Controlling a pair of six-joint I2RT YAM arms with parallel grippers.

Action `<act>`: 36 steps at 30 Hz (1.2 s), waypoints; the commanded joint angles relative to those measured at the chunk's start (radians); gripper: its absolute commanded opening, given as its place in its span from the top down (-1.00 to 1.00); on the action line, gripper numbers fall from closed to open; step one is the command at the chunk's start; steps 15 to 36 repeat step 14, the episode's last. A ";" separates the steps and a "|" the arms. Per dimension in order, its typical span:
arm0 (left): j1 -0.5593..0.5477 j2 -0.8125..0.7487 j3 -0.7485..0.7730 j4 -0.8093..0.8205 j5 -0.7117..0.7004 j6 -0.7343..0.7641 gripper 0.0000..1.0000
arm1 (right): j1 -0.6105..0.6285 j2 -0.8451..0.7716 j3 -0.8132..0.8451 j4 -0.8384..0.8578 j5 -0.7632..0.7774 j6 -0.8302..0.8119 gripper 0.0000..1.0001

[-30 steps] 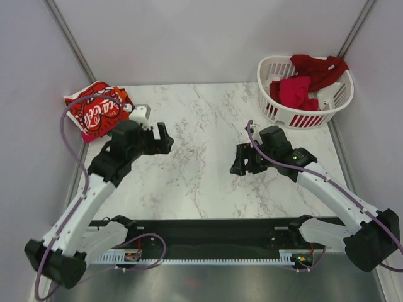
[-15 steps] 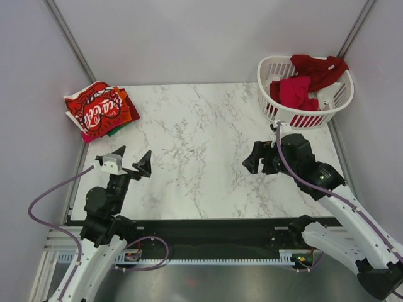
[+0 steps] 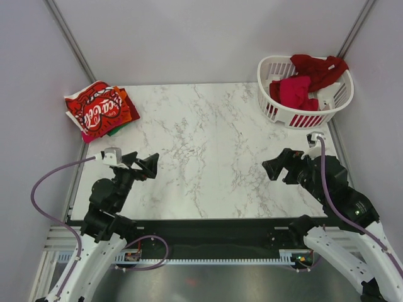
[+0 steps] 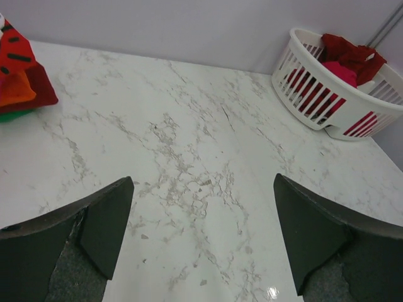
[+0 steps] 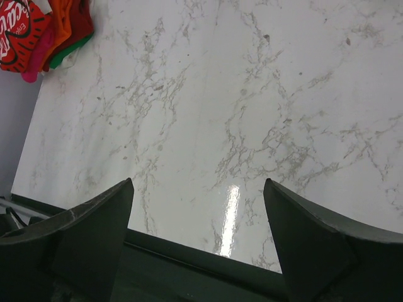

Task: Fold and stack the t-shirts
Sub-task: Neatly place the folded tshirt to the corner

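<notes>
A stack of folded t-shirts lies at the table's far left corner, the red Coca-Cola one on top, with orange, pink and green edges below it. It also shows in the left wrist view and the right wrist view. Crimson and dark red shirts sit crumpled in the white laundry basket, with a bit of white cloth. My left gripper is open and empty over the near left of the table. My right gripper is open and empty over the near right.
The basket stands at the far right corner, also in the left wrist view. The marble table top lies between the arms. A black rail runs along the near edge. Grey walls close the back and sides.
The left arm has pulled back toward the near edge. The left gripper left the folded stack and now sits near its base; the right gripper moved right and up.
</notes>
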 commanded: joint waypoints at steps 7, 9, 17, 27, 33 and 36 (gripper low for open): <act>-0.001 -0.019 -0.031 -0.079 0.073 -0.151 -0.99 | 0.003 -0.035 -0.035 0.109 0.190 0.009 -0.88; -0.001 0.019 -0.023 -0.079 0.081 -0.160 -1.00 | 0.003 -0.022 -0.040 0.138 0.222 -0.020 -0.88; -0.001 0.065 0.017 -0.119 0.067 -0.176 -1.00 | 0.003 0.042 -0.008 0.208 0.201 -0.100 -0.92; -0.001 0.065 0.017 -0.119 0.067 -0.176 -1.00 | 0.003 0.042 -0.008 0.208 0.201 -0.100 -0.92; -0.001 0.065 0.017 -0.119 0.067 -0.176 -1.00 | 0.003 0.042 -0.008 0.208 0.201 -0.100 -0.92; -0.001 0.065 0.017 -0.119 0.067 -0.176 -1.00 | 0.003 0.042 -0.008 0.208 0.201 -0.100 -0.92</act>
